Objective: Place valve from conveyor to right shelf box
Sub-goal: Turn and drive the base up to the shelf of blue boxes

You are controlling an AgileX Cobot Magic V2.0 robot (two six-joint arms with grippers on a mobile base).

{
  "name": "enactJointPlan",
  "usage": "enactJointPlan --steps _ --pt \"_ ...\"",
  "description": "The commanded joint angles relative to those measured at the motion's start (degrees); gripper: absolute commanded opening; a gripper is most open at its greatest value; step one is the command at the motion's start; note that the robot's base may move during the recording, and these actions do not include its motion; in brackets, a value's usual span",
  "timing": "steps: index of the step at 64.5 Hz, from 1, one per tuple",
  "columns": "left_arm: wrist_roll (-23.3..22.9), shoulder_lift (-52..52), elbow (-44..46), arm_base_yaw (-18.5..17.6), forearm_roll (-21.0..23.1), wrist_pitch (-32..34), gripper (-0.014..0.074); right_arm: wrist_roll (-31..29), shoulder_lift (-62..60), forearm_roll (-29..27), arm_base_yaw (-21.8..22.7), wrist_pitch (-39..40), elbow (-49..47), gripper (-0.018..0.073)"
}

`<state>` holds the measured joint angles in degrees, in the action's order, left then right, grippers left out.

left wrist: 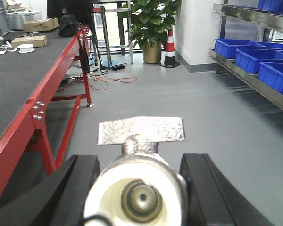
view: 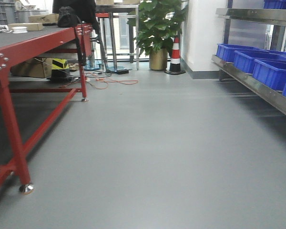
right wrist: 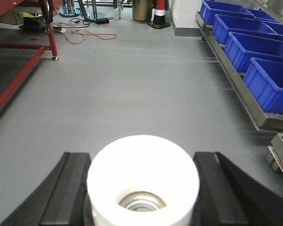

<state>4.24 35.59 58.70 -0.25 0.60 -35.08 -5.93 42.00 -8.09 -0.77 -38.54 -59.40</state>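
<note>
In the left wrist view my left gripper (left wrist: 140, 190) is shut on a valve (left wrist: 137, 169), a silver body with a white-lined port facing the camera and a flat metal handle (left wrist: 141, 130) on top. In the right wrist view my right gripper (right wrist: 142, 188) is shut on a second valve (right wrist: 142, 169), of which only a white round port end shows. The conveyor (left wrist: 14, 80) with its dark grey belt on a red frame runs along the left. Blue shelf boxes (right wrist: 269, 80) line the metal shelf (view: 257, 88) on the right. Neither gripper appears in the front view.
A potted plant (view: 157, 28) and a striped traffic cone (view: 175, 56) stand at the far end by a white wall. Orange cables (view: 109, 82) lie on the grey floor near the conveyor's legs (view: 16, 148). Cardboard boxes (left wrist: 40, 24) and a black bag (left wrist: 68, 26) sit on the belt.
</note>
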Motion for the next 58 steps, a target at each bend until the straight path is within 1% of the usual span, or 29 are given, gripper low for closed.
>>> enactJointPlan --steps 1,58 --pt "-0.42 -0.39 0.71 -0.19 0.35 3.16 -0.0111 -0.15 -0.30 0.18 -0.02 4.38 -1.09 -0.0154" --pt "-0.42 -0.39 0.71 -0.19 0.35 3.16 -0.0111 -0.15 -0.30 0.18 -0.02 4.38 -1.09 -0.0154"
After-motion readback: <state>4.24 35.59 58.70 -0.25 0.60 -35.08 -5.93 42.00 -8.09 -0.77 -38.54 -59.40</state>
